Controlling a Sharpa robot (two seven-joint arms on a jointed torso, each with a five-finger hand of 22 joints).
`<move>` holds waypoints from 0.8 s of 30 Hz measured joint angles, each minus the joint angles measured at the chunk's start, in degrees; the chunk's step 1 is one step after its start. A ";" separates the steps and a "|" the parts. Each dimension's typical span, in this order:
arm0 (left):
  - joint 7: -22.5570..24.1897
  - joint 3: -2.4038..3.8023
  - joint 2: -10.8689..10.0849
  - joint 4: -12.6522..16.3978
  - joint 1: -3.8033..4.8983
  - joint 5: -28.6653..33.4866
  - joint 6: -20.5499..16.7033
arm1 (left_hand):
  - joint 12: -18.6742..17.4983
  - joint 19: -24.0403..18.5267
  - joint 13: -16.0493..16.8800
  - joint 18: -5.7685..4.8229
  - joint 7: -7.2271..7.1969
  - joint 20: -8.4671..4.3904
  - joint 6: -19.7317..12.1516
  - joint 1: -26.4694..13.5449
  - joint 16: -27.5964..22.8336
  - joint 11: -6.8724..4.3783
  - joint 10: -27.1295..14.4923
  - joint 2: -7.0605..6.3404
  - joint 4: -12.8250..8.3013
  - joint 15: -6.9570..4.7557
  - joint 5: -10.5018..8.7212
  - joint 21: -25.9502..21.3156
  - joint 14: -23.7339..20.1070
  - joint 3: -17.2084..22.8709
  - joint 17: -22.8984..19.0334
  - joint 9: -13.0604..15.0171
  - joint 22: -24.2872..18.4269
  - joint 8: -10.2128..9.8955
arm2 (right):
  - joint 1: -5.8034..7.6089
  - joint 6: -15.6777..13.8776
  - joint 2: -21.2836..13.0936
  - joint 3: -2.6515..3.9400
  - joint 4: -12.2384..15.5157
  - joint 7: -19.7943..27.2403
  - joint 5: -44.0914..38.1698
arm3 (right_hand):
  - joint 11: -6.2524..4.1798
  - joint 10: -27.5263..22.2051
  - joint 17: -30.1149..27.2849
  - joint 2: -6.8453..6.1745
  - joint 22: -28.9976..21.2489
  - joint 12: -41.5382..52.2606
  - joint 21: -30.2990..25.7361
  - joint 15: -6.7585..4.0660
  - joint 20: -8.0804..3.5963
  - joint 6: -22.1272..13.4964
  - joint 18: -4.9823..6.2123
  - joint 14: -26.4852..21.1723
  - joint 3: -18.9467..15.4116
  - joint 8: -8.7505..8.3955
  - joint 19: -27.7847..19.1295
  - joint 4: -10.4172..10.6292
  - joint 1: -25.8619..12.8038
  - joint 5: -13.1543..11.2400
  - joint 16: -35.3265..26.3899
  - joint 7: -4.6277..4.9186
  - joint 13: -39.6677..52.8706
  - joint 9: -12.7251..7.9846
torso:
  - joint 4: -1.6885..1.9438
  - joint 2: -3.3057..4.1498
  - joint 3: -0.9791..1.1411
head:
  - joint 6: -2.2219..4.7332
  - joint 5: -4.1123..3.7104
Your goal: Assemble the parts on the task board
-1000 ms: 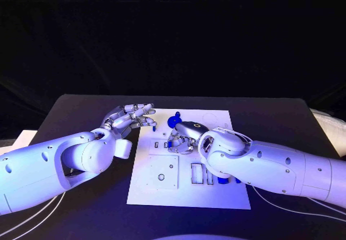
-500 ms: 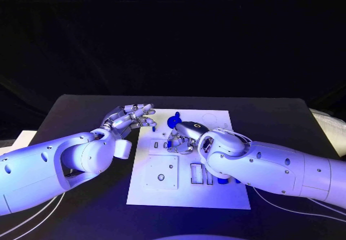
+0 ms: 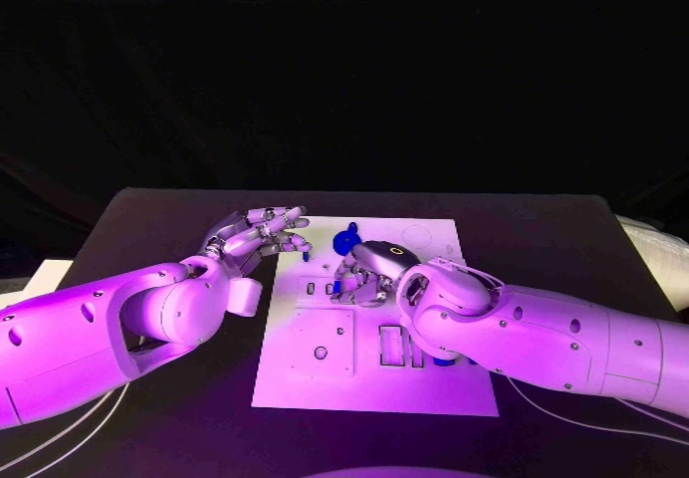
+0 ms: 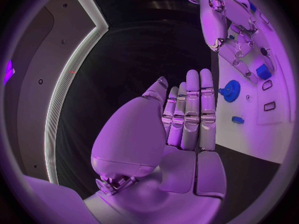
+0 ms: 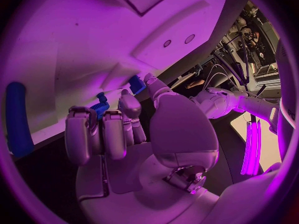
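The white task board (image 3: 380,393) lies in the middle of the black table. My right hand (image 3: 367,267) is bent down over the board's far half, and its thumb and a finger are opening around a small blue part (image 5: 137,84), also seen under its fingertips as the blue part (image 4: 263,72). A blue gear (image 3: 346,240) stands on the board just beyond that hand. My left hand (image 3: 263,235) hovers at the board's far left edge with its fingers (image 4: 190,109) straight and nothing in it. The gear (image 4: 230,90) and a tiny blue piece (image 4: 237,119) lie beside it.
A raised white square (image 3: 322,342) with a hole sits on the board's near left, with narrow slots (image 3: 390,346) beside it. Blue pegs (image 3: 439,360) lie under my right forearm; a long blue peg (image 5: 19,119) lies on the board. Bare table (image 3: 158,224) stretches to the left.
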 measured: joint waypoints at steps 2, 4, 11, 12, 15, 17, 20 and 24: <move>-0.01 0.00 0.00 -0.02 0.01 0.00 0.04 | 0.00 0.00 0.00 0.00 0.00 0.00 0.00 0.00 0.00 0.00 0.00 0.00 0.00 0.00 0.00 -0.01 0.00 0.00 0.00 0.00 0.00 0.00 | -0.04 -1.05 -0.34 0.00 0.63 0.15 0.04 | 0.20 -0.21 0.00 -0.27 0.00 -0.52 -0.22 0.12 0.00 -0.42 0.00 -0.12 -1.09 0.00 0.00 0.52 0.27 0.24 -0.19 0.00 -0.44 0.00 | 0.01 0.00 0.01 | -0.01 0.01; -0.02 0.00 0.01 -0.04 0.01 0.00 0.06 | 0.00 0.00 0.00 0.00 0.00 0.00 0.00 0.00 -0.01 0.00 0.00 0.00 0.00 0.00 0.00 -0.01 0.00 0.00 0.00 0.00 0.00 0.00 | -0.08 -2.04 -0.74 0.01 1.28 0.33 0.06 | -0.01 -0.41 0.00 -0.36 0.00 -0.66 -0.24 0.26 0.00 -0.42 0.00 -0.15 -1.71 0.00 0.00 0.98 0.36 0.24 -0.19 0.00 -0.72 0.00 | 0.01 0.00 0.01 | -0.04 0.04; -0.21 0.00 0.05 -0.43 0.01 -0.13 0.12 | 0.00 0.00 -0.03 0.00 0.00 0.00 0.00 0.00 0.00 0.00 0.00 0.00 0.00 -0.01 0.00 0.21 0.01 0.00 0.25 0.00 0.10 -0.22 | -0.15 -6.01 -3.25 0.28 4.26 2.30 0.36 | 0.18 -0.63 0.00 -0.27 -0.01 -1.11 -0.23 0.41 0.00 -0.61 0.00 0.00 -3.22 0.00 0.00 2.03 2.00 0.47 -0.19 0.15 -1.31 0.00 | -0.02 0.00 0.03 | 0.02 0.23; -0.35 0.00 0.06 -0.54 0.00 -0.26 0.12 | 0.00 0.02 -0.05 -0.01 0.00 -0.02 0.00 0.00 0.28 0.00 0.00 0.00 0.00 -0.26 -0.13 0.69 0.32 0.00 0.62 0.00 0.34 -0.22 | -0.13 -6.51 -3.88 0.37 4.86 3.01 0.57 | 0.08 -0.74 -0.01 -0.21 -0.01 -1.21 -0.23 0.41 0.00 -0.79 0.00 0.00 -3.36 0.00 0.00 2.17 2.19 0.47 -0.19 -0.03 -1.40 0.00 | -0.03 -0.01 0.03 | 0.03 0.24; -1.49 0.00 0.06 -0.87 0.00 -1.42 0.11 | 0.16 2.42 0.13 0.00 0.00 -0.63 0.01 -0.19 3.19 -0.39 1.49 0.14 0.03 -0.95 -0.28 3.15 3.68 -0.03 2.68 0.00 1.61 -0.46 | 0.50 -7.31 -6.24 0.51 6.83 6.02 1.89 | 0.10 -0.94 -0.01 0.11 -0.01 -1.21 -0.23 0.41 0.00 -0.83 0.00 0.00 -3.51 0.00 0.00 2.01 3.12 0.47 -0.19 0.00 -1.53 0.00 | -0.04 -0.06 0.04 | 0.04 0.29; -3.30 0.00 0.04 -1.02 0.01 -3.02 0.03 | 1.69 5.59 0.97 -0.01 -0.76 -1.46 0.12 -2.25 7.94 -1.37 4.12 0.46 1.29 -2.02 -0.65 6.59 6.86 -0.75 6.05 0.04 3.50 -0.46 | 1.60 -7.27 -8.45 0.69 8.58 8.70 3.71 | 0.21 -1.10 -0.01 0.88 -0.01 -1.54 -0.30 0.41 0.01 -0.88 0.01 0.00 -3.52 0.00 -0.01 2.01 3.92 0.47 -0.54 0.05 -1.86 0.00 | -0.05 -0.10 0.03 | 0.01 0.31; -7.73 0.00 0.01 -1.17 0.05 -6.50 -0.16 | 7.04 11.72 4.47 -0.47 -2.07 -3.41 1.24 -5.43 35.65 -3.35 9.32 1.00 3.29 -3.51 -0.66 19.98 11.10 -2.15 31.20 0.51 16.51 0.24 | 3.38 -6.61 -11.83 0.87 11.12 12.15 6.69 | 0.19 -2.47 -0.01 1.64 -0.60 -3.24 -0.66 0.41 0.31 -1.06 0.00 0.00 -2.99 0.00 -0.31 1.48 6.41 0.92 -1.03 0.21 -3.00 0.00 | -0.19 -0.23 0.03 | -0.01 0.37; -16.66 -0.06 0.22 -1.68 0.70 -13.28 0.08 | 18.50 15.81 13.82 -3.12 -3.39 -4.92 1.32 -8.43 59.36 -4.90 9.77 1.59 5.06 -4.53 -0.55 39.28 11.48 -3.96 50.62 1.52 38.59 2.85 | 5.65 -5.38 -15.49 0.86 13.31 14.91 10.80 | 0.10 -2.57 -0.01 2.63 -0.83 -3.66 -0.89 0.41 0.31 -1.06 0.00 0.00 -2.54 0.34 -0.31 1.03 7.41 0.92 -1.07 0.21 -3.45 0.00 | -0.63 -0.58 0.04 | -0.01 0.48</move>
